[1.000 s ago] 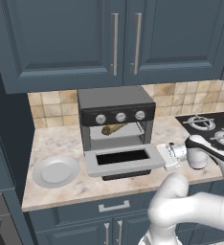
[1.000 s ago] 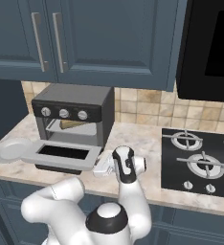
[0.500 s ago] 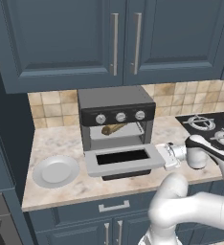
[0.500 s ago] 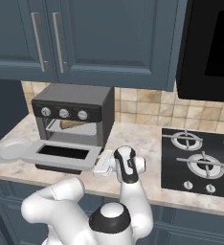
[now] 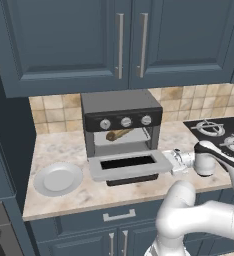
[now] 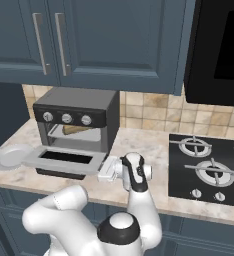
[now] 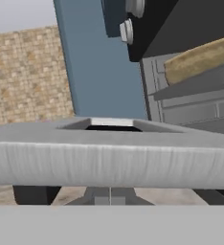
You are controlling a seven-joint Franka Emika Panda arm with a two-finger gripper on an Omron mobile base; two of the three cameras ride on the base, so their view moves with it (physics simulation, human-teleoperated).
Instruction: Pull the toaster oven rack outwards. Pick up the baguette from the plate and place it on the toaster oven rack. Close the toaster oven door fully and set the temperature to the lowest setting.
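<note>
Your jaws (image 5: 173, 159) are closed, pressed at the right edge of the lowered toaster oven door (image 5: 128, 165) — the baguette (image 5: 119, 134) lies beyond, up inside the cavity.

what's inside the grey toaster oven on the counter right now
A tan-brown baguette lies on the pale grey rack inside the boxy toaster oven, above the dropped-open door. The black control strip hides the cavity's ceiling.

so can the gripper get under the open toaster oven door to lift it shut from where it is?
Probably yes. The shut gripper sits at the right end of the folded-down toaster oven door, with nothing visible between them; contact can't be confirmed.
</note>
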